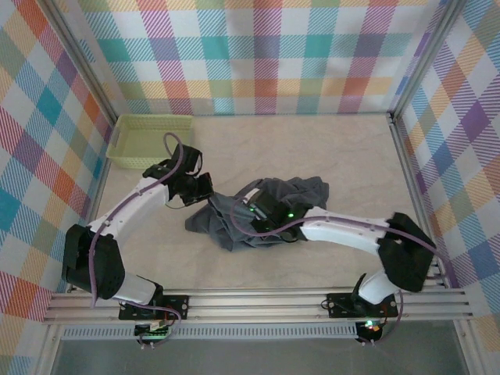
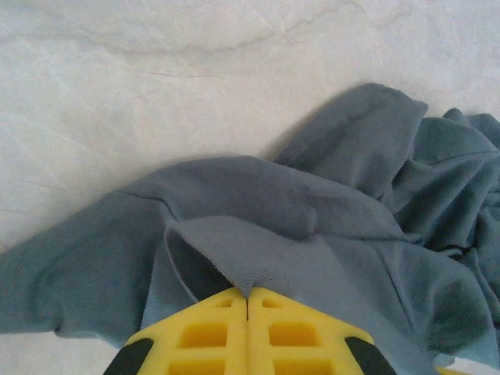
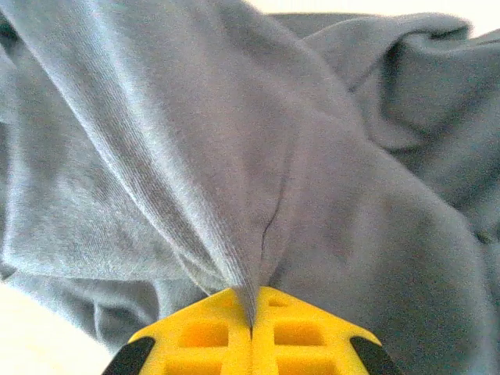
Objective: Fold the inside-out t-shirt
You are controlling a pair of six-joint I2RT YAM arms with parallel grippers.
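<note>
Both grippers are clamped on the inside-out t-shirt (image 1: pixel 306 190): the left gripper (image 2: pixel 248 292) on a folded edge, the right gripper (image 3: pixel 251 303) on a raised ridge. The shirt lies crumpled midway across the table (image 1: pixel 336 148), with the green basket (image 1: pixel 148 162) beyond it at the far left corner.

From above, the fingertips of the right gripper (image 1: pixel 251 211) are buried in folds of the t-shirt (image 1: pixel 305 190). In the left wrist view the bottom edge cuts off the fingers (image 2: pixel 203 336) of the left gripper (image 2: pixel 248 308), and the t-shirt runs off the right edge. In the right wrist view it spills past the top and both sides
</note>
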